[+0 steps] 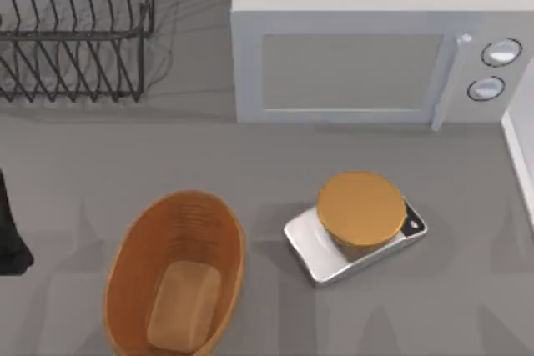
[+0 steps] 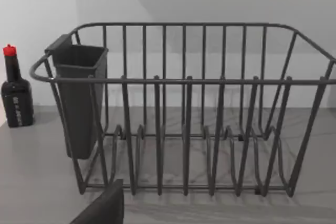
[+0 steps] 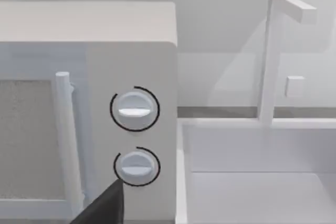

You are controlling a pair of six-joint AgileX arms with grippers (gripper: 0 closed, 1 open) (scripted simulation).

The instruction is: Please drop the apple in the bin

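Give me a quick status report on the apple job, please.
Left gripper facing the wire rack, right gripper facing the microwave. Bin holds no apple. Scale sits beside the bin.

The bin (image 1: 125,273), an oval orange-brown woven basket with tall ribbed sides and a lighter tan flat bottom, stands upright near the table's front, left of centre. Its long axis runs slightly tilted, and its inside holds nothing
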